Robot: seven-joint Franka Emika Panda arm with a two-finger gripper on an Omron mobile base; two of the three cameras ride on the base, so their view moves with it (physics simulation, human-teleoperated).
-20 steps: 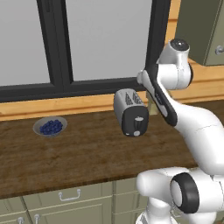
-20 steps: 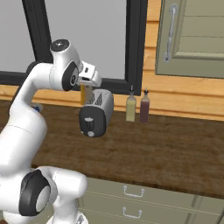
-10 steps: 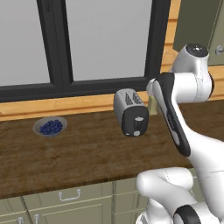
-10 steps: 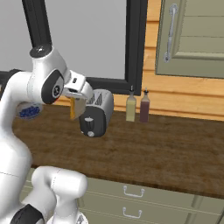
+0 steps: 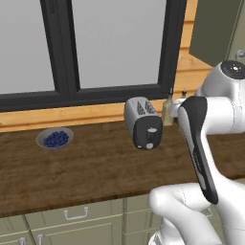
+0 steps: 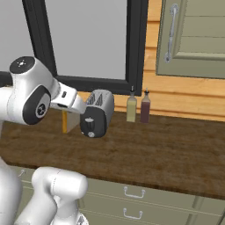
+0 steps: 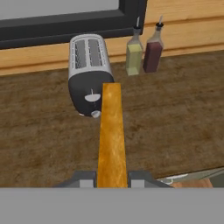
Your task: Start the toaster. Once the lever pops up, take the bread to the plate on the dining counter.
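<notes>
The hand (image 7: 112, 178) is clenched on the bread (image 7: 112, 135), its two fingers pressing the slice's lower end from either side, so that the slice stands out edge-on from between them in the hand view. In the right base view the bread (image 6: 64, 121) shows as a thin orange-brown strip hanging below the wrist, just left of the toaster (image 6: 97, 113) and clear of its slots. The toaster stands on the dark wooden worktop (image 6: 167, 145) near the window wall, its two slots (image 7: 89, 53) empty and its black end panel turned outward; on that panel the pale lever (image 7: 92, 97) sits above the round dial (image 7: 96, 113). Just to the toaster's right, against the wall, stand a yellow-green bottle (image 7: 134, 56) and a dark red bottle (image 7: 153, 53), side by side and close together. In the left base view a small grey bowl of blue berries (image 5: 54, 139) rests on the worktop well to the left of the toaster (image 5: 143, 123).
</notes>
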